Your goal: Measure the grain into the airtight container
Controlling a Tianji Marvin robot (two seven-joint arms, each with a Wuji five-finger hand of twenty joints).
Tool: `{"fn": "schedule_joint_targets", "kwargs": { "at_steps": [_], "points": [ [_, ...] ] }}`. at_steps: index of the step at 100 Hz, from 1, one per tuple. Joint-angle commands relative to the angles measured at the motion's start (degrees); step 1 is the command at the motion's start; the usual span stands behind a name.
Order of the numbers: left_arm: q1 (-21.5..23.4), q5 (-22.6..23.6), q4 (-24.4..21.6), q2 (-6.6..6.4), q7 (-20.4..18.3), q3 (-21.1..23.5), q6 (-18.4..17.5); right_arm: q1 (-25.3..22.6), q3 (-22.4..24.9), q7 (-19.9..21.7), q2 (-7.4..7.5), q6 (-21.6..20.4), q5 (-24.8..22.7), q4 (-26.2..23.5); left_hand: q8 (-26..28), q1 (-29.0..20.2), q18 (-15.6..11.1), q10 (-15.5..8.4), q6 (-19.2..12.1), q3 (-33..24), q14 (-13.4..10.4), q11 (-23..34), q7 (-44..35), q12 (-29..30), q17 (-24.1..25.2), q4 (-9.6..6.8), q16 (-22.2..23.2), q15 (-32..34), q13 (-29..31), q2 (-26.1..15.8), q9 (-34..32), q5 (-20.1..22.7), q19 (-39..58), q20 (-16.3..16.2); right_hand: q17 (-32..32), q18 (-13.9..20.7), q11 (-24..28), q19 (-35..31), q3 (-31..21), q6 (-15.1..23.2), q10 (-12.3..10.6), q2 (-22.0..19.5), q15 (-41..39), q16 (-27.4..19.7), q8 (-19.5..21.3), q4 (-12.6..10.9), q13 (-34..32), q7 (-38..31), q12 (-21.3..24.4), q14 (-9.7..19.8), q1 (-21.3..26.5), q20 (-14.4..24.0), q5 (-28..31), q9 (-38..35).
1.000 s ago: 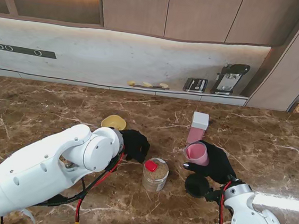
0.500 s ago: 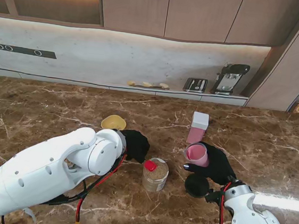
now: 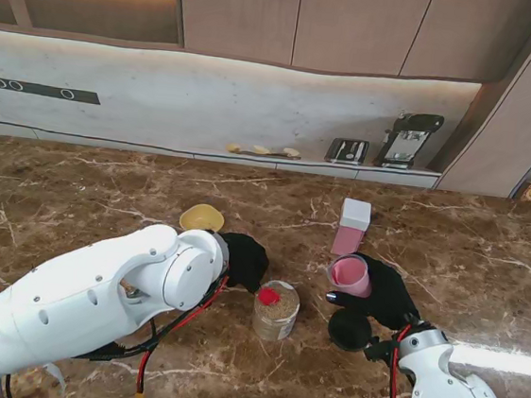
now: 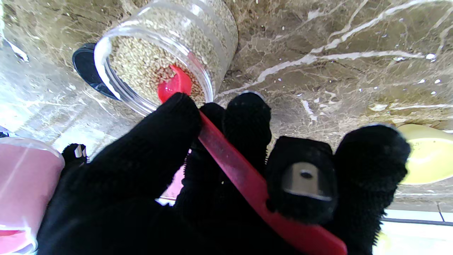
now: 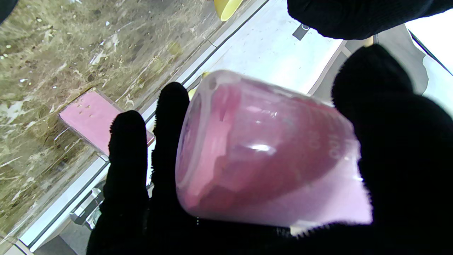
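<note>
The left hand (image 4: pixel 219 184) is closed around the flat handle of a red scoop (image 4: pixel 226 159), thumb on one side and fingers on the other, and the scoop's bowl is pushed down into the grain inside a clear jar (image 3: pixel 276 310) just ahead of its fingertips. That pinch on the handle looks chosen to leave the bowl free to dig and lift; how much grain it has taken cannot be told, since the bowl is partly buried.

The right hand (image 3: pixel 379 289) is wrapped around a pink translucent cup (image 3: pixel 349 273), fingers on one side and thumb on the other, holding it off the surface with its mouth tilted toward the jar. It seems held there so the scoop has only a short trip across.

Farther out beyond the right hand stands a pink container (image 3: pixel 350 227) with a white lid, probably the airtight one. A black lid (image 3: pixel 351 330) lies on the surface right beside the right wrist, and a yellow dish (image 3: pixel 203 218) rests just past the left hand.

The scooping step appears under way, with no grain yet visible in the cup.
</note>
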State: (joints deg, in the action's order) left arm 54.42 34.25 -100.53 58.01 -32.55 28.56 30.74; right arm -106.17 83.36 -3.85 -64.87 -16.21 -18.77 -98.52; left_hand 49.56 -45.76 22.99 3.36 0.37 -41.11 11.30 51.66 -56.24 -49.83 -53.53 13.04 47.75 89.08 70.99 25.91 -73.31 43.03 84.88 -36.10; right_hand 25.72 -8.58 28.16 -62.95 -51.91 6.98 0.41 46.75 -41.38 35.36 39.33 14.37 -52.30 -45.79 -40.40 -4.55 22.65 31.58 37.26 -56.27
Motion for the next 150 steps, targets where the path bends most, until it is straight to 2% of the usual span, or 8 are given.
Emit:
{"fn": "schedule_joint_targets", "kwargs": {
  "at_steps": [1, 39, 103, 150],
  "points": [
    [-0.4, -0.5, 0.5, 0.24, -0.3, -0.4, 0.4, -0.5, 0.0, 0.9, -0.12, 0.0, 0.4, 0.5, 0.3, -1.9, 0.0, -0.7, -4.2, -2.8, -2.8, 0.2, -5.5, 0.3, -1.9, 0.34, -0.3, 6.3, 1.8, -0.2, -5.4, 2.0, 4.0, 0.8, -0.5, 1.1, 2.7, 1.0, -8.2, 7.1, -3.9, -8.0, 0.1, -0.2, 0.2, 2.5, -0.1, -5.1, 0.5, 3.6, 5.1, -0.3, 3.4, -1.1],
    [-3.1, -4.4, 1.9, 0.78, 0.5, -3.4, 2.1, -0.6, 0.1, 0.6, -0.18, -0.1, 0.5, 0.7, 0.3, -2.2, 0.1, -0.9, -4.1, -2.0, -2.8, 0.1, -5.6, 0.3, -1.8, 0.26, -0.3, 6.3, 1.8, -0.7, -5.3, 1.5, 4.2, 1.0, -0.7, 1.0, 2.8, 1.5, -8.3, 7.0, -3.9, -8.0, 0.2, -0.2, 0.2, 2.5, 0.0, -5.1, 0.6, 3.6, 5.2, -0.4, 3.5, -1.1],
    [-4.7, -10.0, 3.6, 1.52, 1.5, -5.1, 4.9, -0.7, 0.1, 0.6, -0.2, -0.1, 0.6, 0.8, 0.4, -2.8, 0.3, -1.0, -3.8, -0.7, -2.7, 0.0, -5.6, 0.0, -1.4, 0.03, -0.3, 6.4, 1.8, -1.5, -5.3, 0.9, 4.6, 0.9, -0.9, 0.9, 2.8, 2.1, -8.3, 7.1, -3.9, -8.0, 0.2, -0.2, 0.2, 2.5, 0.0, -5.1, 0.7, 3.7, 5.2, -0.4, 3.4, -1.0],
    [-3.1, -15.5, 5.0, 2.11, 2.5, -3.0, 7.5, -0.8, 0.0, 0.5, -0.21, -0.1, 0.7, 1.1, 0.8, -3.5, 0.5, -1.1, -4.2, 0.7, -2.5, 0.0, -5.9, -0.2, -0.9, -0.05, -0.3, 6.4, 1.8, -2.4, -4.8, 0.3, 4.9, 0.7, -1.0, 0.9, 2.7, 2.6, -8.2, 7.1, -3.9, -8.1, 0.4, -0.3, 0.2, 2.5, 0.0, -5.1, 0.8, 3.7, 5.2, -0.5, 3.5, -0.9]
  ]
}}
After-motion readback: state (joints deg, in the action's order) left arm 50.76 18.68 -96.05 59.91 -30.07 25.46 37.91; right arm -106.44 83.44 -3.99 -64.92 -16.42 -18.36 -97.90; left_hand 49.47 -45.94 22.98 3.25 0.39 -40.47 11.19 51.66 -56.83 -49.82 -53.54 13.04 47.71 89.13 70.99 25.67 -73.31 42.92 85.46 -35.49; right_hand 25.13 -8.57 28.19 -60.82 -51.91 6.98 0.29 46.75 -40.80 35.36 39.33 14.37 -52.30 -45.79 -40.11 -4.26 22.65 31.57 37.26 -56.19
